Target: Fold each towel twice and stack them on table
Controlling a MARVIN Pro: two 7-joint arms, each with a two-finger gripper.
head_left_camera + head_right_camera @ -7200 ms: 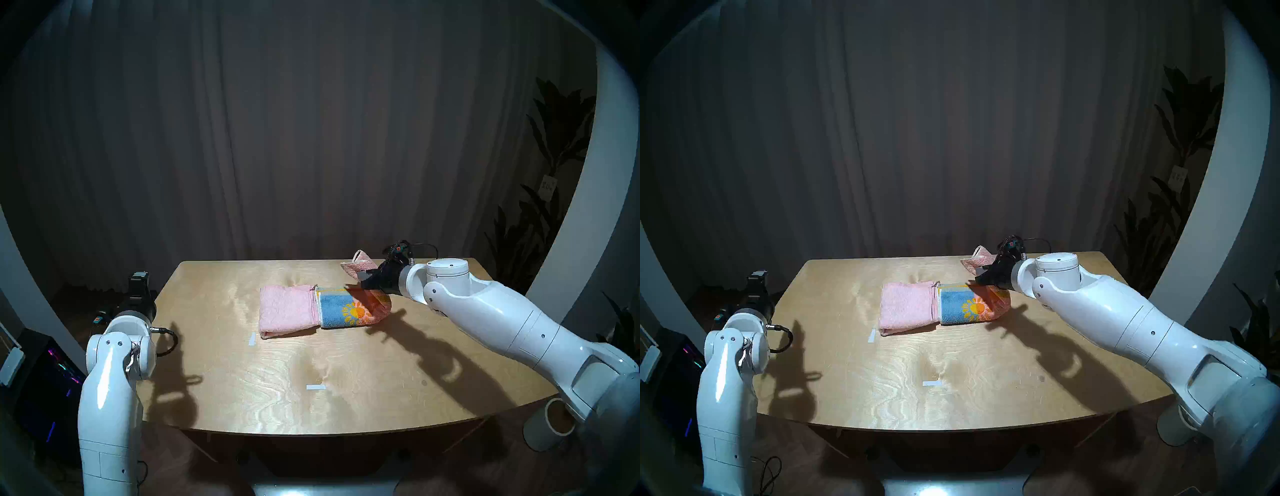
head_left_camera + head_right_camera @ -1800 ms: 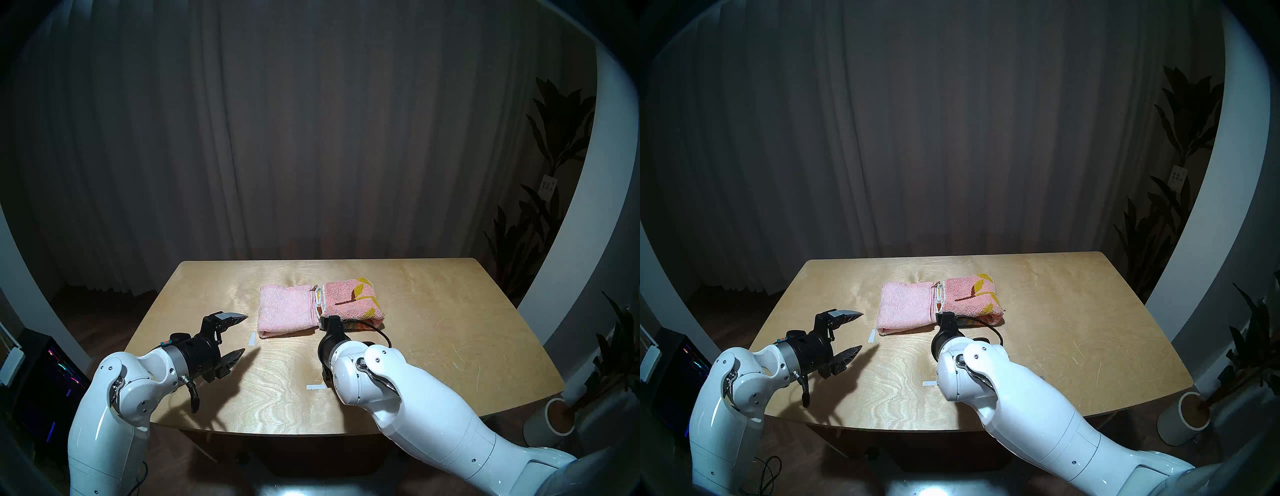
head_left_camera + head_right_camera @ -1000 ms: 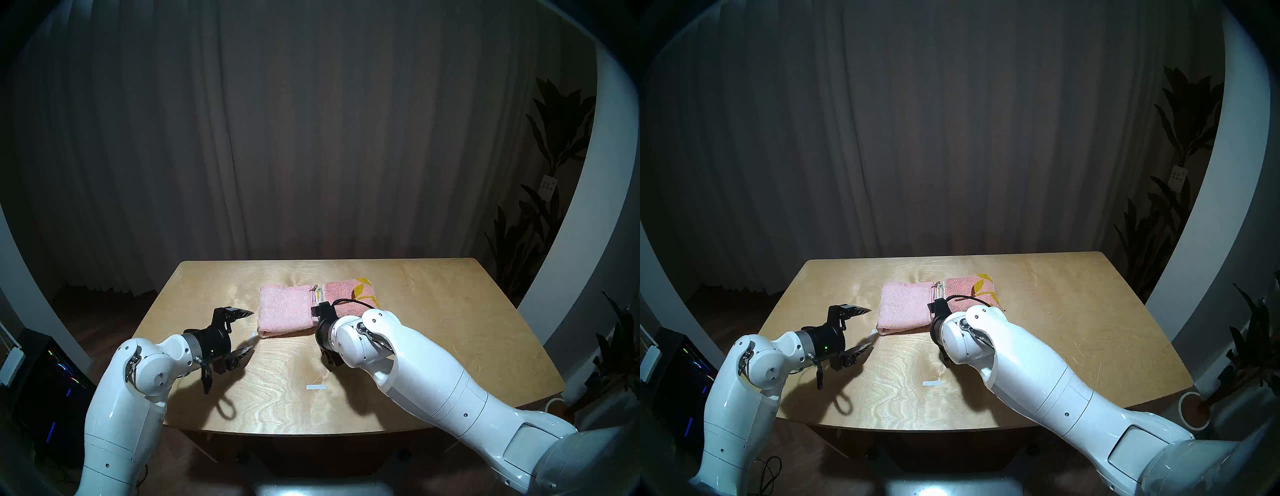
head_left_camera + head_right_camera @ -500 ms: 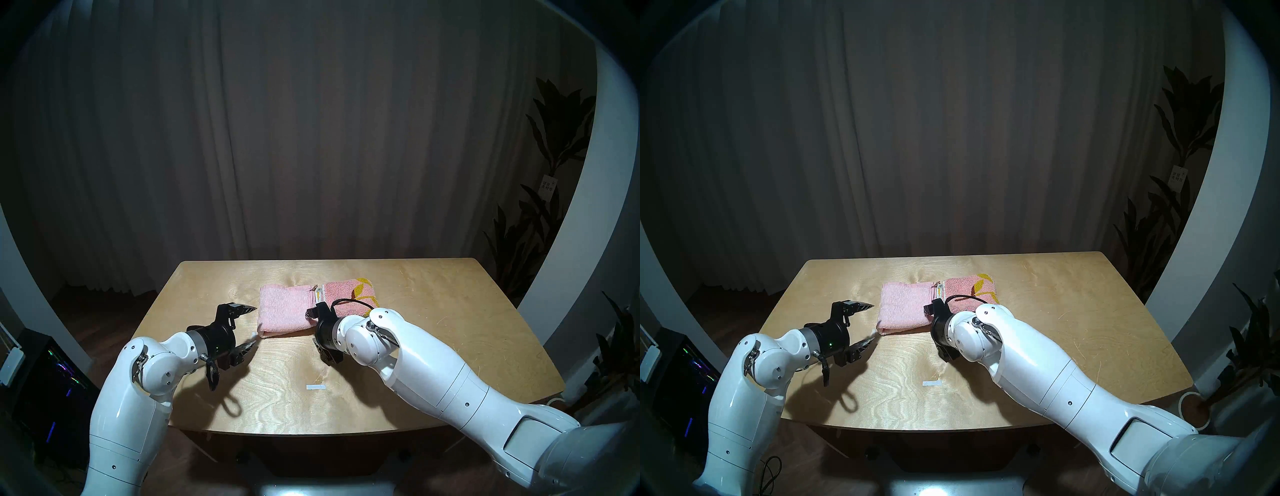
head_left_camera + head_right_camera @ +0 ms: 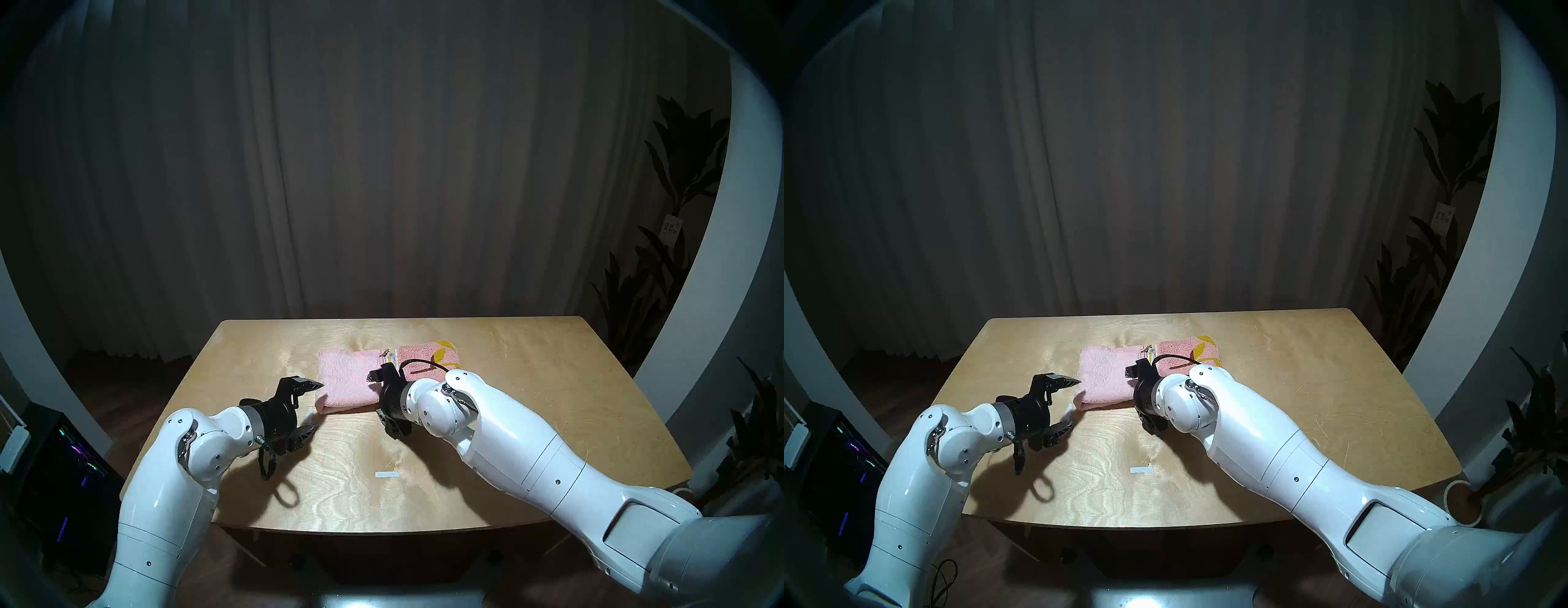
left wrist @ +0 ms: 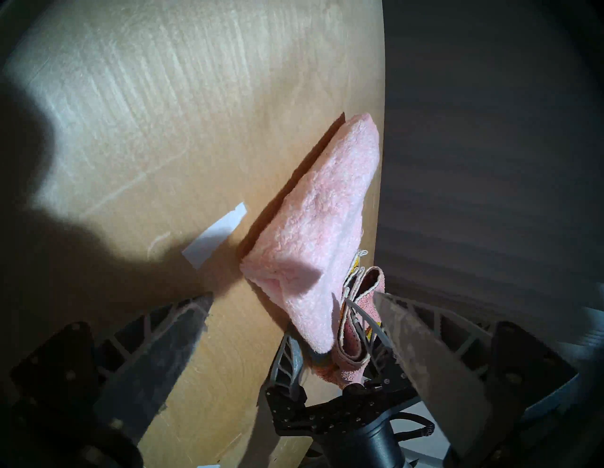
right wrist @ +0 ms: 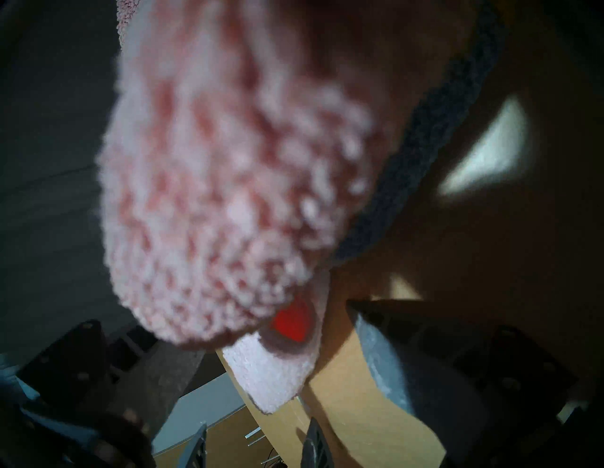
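On the table (image 5: pixel 530 403) a folded plain pink towel (image 5: pixel 345 378) lies beside a folded patterned towel (image 5: pixel 424 356), their edges touching. My left gripper (image 5: pixel 318 406) stands open just left of the pink towel's near left corner (image 6: pixel 320 212), holding nothing. In the head views the right gripper's fingers are partly visible. In the left wrist view my right gripper (image 6: pixel 318 323) is open, its jaws straddling the near corners where both towels meet. Blurred pink terry (image 7: pixel 228 163) fills the right wrist view between the fingers (image 7: pixel 392 359).
Two white tape strips sit on the table, one by the pink towel's near corner (image 5: pixel 311 411), one nearer the front (image 5: pixel 387 474). A white plant pot (image 5: pixel 1463 503) stands off the right edge. A lit computer case (image 5: pixel 76 458) sits at the left. Curtains hang behind.
The patterned towel, half folded seven seconds ago, now lies folded. Over the last second both arms moved forward and inward, the left gripper reaching the pink towel's corner, the right sliding left to the seam.
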